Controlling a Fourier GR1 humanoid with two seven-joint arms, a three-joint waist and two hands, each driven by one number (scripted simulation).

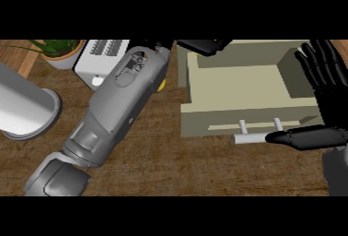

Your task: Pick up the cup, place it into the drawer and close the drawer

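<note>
Two steps remain: left hand [204, 46], grip unclear, hovers over the open drawer [238, 108]; right hand [325, 99] rests open.

No lettering, label, brand mark, number or sign can be read anywhere at the counter. The front panel of the open beige drawer [231, 120] at the right is plain, as is its pale bar handle [253, 137]. The white slotted appliance [101, 62] at the far left carries no legible marking, nor does the pot of the green plant [62, 59] beside it. The grey forearm casing [122, 99] shows panel outlines only, and the metal cylinder [24, 110] at the left edge is bare.
</note>
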